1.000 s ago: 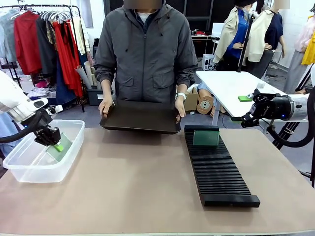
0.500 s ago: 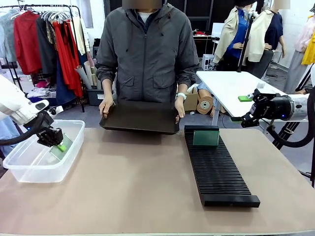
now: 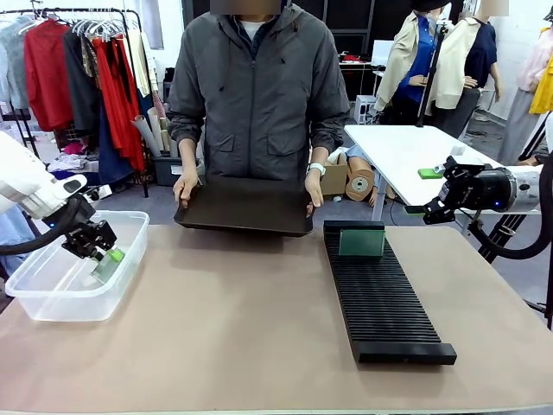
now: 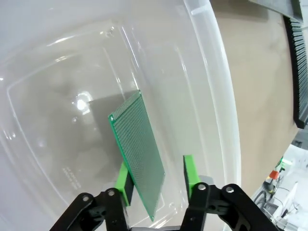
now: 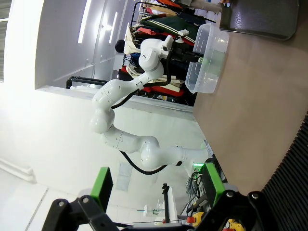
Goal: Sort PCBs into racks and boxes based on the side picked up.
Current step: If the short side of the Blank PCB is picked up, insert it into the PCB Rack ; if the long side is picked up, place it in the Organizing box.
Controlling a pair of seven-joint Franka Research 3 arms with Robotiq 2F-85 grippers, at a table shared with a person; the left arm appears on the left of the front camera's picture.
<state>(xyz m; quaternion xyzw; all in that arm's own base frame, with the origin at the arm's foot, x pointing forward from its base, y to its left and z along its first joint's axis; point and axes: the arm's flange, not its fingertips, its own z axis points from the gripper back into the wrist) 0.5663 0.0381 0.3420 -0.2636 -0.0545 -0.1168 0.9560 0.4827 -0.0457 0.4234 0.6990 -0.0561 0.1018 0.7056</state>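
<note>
The left claw (image 4: 156, 180) hangs inside the clear tub (image 3: 34, 298) at the surface's left edge, pads apart around a tilted dotted green board (image 4: 137, 149). The right claw (image 3: 435, 204) hovers apart and empty past the right edge. Another board (image 3: 361, 243) stands in the black rack's (image 3: 384, 307) far end. No writing is readable.

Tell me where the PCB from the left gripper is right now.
In the front view, the PCB sits inside the clear box at the table's left, between the opened fingers of the left gripper.
</note>
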